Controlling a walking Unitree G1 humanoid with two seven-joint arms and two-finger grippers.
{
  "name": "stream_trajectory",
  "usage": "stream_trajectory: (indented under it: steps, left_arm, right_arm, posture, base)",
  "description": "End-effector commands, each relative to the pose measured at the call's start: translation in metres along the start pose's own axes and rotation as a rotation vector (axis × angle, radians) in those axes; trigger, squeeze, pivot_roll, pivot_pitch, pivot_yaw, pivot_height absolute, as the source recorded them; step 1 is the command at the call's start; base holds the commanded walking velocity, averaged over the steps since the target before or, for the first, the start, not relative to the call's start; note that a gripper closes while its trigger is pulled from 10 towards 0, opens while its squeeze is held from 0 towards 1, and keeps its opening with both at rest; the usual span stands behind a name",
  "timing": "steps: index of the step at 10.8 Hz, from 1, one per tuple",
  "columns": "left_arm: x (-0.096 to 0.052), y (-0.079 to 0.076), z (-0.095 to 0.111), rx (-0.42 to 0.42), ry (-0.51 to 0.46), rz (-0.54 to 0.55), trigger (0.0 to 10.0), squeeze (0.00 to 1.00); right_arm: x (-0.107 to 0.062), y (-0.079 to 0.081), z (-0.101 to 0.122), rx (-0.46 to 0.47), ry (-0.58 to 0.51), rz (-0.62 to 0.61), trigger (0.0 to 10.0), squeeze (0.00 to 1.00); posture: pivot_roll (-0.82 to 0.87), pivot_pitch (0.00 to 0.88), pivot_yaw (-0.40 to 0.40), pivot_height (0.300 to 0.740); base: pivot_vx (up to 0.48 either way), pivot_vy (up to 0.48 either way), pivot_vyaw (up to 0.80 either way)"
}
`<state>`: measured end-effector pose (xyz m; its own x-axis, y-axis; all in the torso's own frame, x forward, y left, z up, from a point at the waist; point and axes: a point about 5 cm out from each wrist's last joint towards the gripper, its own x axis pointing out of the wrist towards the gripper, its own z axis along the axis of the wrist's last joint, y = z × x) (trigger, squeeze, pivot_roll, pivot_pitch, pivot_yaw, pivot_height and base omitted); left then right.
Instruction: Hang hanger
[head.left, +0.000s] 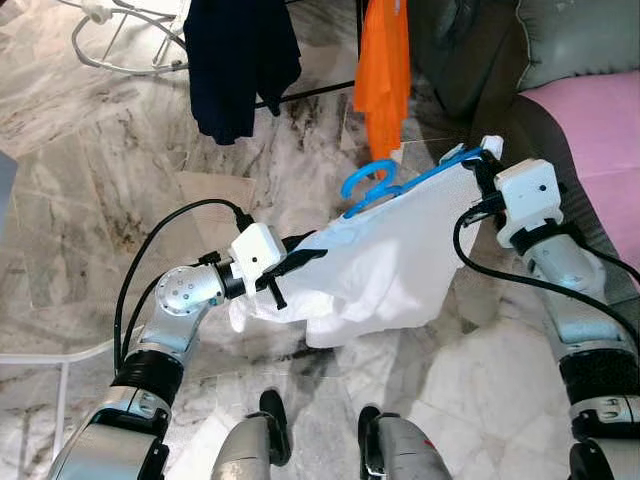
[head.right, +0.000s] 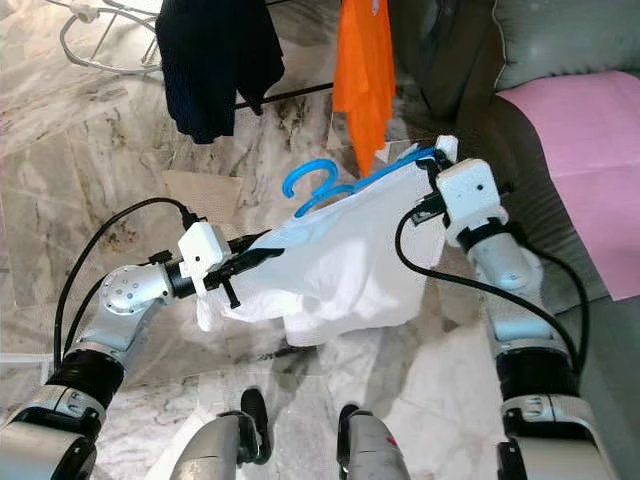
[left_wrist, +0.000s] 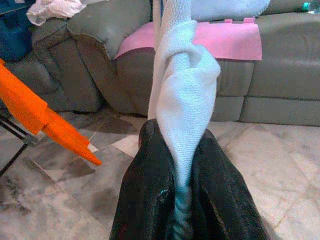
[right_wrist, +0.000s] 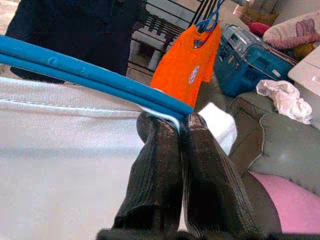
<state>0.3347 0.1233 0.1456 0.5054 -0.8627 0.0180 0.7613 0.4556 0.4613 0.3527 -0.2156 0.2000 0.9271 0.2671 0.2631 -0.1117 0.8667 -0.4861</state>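
A white shirt (head.left: 370, 265) hangs on a blue hanger (head.left: 375, 185), held up between my two arms over the marble floor. My left gripper (head.left: 300, 258) is shut on the shirt's left end; in the left wrist view the fabric (left_wrist: 182, 110) is pinched between the black fingers (left_wrist: 150, 200). My right gripper (head.left: 482, 165) is shut on the hanger's right end, the blue bar (right_wrist: 95, 75) clamped at its fingertips (right_wrist: 160, 130). The hanger's hook (head.right: 312, 185) points up toward the rack.
A drying rack holds a dark navy garment (head.left: 240, 60) and an orange shirt (head.left: 385, 70) just beyond the hanger. A grey sofa (head.left: 560, 50) with a pink cover (head.left: 600, 130) stands on the right. A white wire stand (head.left: 120, 40) lies at far left.
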Motion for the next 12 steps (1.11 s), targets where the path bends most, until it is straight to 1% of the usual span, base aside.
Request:
stream_trajectory:
  steps: [1,4,5,6,7,8,9,10,11,12]
  left_arm:
    - [-0.002,0.0,-0.001,0.017,0.013,-0.017,0.0,0.0]
    - [-0.001,0.003,-0.002,0.032,0.028,0.006,0.0,0.0]
    - [0.0,0.005,-0.006,0.054,0.072,0.035,0.0,0.0]
    - [0.0,0.005,-0.008,0.052,0.088,0.042,0.0,0.0]
    - [0.0,0.002,-0.009,0.045,0.086,0.017,0.0,0.0]
    - [-0.002,-0.004,-0.012,0.044,0.098,-0.019,0.0,0.0]
    - [-0.002,-0.009,-0.015,0.043,0.109,-0.053,0.0,0.0]
    - [-0.002,-0.013,-0.018,0.061,0.122,-0.078,0.0,0.0]
    - [-0.001,-0.014,-0.018,0.059,0.118,-0.085,0.0,0.0]
    - [0.0,-0.018,-0.017,0.054,0.109,-0.096,0.0,0.0]
  right_arm:
    - [0.0,-0.004,0.004,0.011,-0.029,-0.025,0.0,0.0]
    - [-0.001,0.001,0.013,0.038,-0.083,-0.007,0.0,0.0]
    - [-0.002,0.003,0.016,0.047,-0.104,-0.002,0.0,0.0]
    - [-0.004,-0.002,0.021,0.029,-0.127,-0.044,0.0,0.0]
    - [-0.004,-0.009,0.022,0.01,-0.127,-0.079,0.0,0.0]
    - [-0.001,-0.021,0.025,-0.015,-0.135,-0.126,0.0,0.0]
    - [0.005,-0.026,0.034,-0.048,-0.163,-0.128,0.0,0.0]
    - [0.012,-0.029,0.044,-0.062,-0.195,-0.129,0.0,0.0]
    - [0.018,-0.028,0.052,-0.044,-0.223,-0.12,0.0,0.0]
    - [0.027,-0.02,0.061,-0.007,-0.254,-0.1,0.0,0.0]
  posture:
    - [-0.18,0.329,0.054,0.74]
    - [-0.18,0.326,0.055,0.74]
    - [-0.19,0.326,0.056,0.74]
    - [-0.19,0.325,0.058,0.74]
    - [-0.18,0.325,0.06,0.74]
    - [-0.19,0.324,0.064,0.74]
    - [-0.19,0.322,0.065,0.74]
    - [-0.18,0.321,0.065,0.74]
    - [-0.18,0.317,0.065,0.74]
    - [-0.18,0.316,0.062,0.74]
  base:
    - [0.0,0.0,0.0]
    - [0.0,0.0,0.0]
    - [0.0,0.0,0.0]
    - [0.0,0.0,0.0]
    - [0.0,0.0,0.0]
    - [0.0,0.0,0.0]
    - [0.0,0.0,0.0]
    - [0.0,0.0,0.0]
    - [0.0,0.0,0.0]
    - [0.0,0.0,0.0]
